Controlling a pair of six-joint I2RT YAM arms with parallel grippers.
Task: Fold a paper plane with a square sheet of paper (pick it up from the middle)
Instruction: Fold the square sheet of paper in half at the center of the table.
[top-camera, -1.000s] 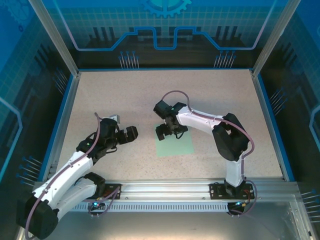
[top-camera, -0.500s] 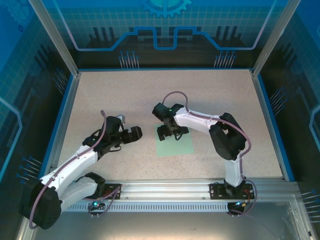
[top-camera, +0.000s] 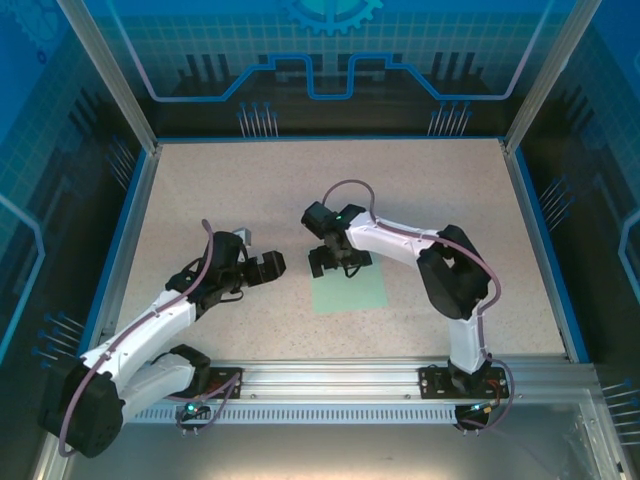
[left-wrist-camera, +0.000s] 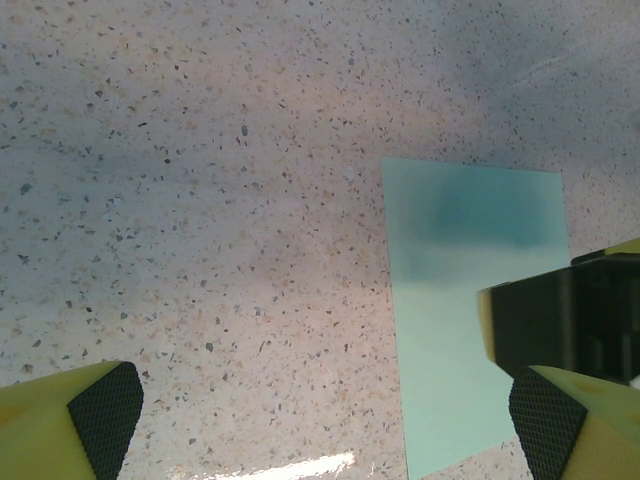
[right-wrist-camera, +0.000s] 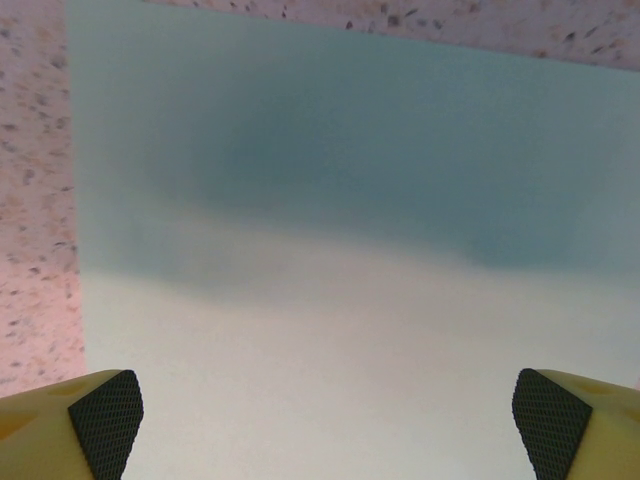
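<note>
Square sheet of paper (top-camera: 352, 289) lies flat on the speckled table (top-camera: 250, 190) - unfolded, about midway between the left and right edges, nearer the near edge than the far one. Pale mint, no crease visible.

Right gripper (top-camera: 330, 262) hangs over the sheet's far-left part, jaws spread wide, nothing between them. In the right wrist view, paper (right-wrist-camera: 350, 250) spans the gap between both pads (right-wrist-camera: 105, 412).

Left gripper (top-camera: 268, 268) sits just left of the sheet over bare table - jaws also wide apart, empty. The left wrist view has the sheet (left-wrist-camera: 455, 300) off to the right, with the right gripper's black and yellow finger (left-wrist-camera: 560, 320) above it.
</note>
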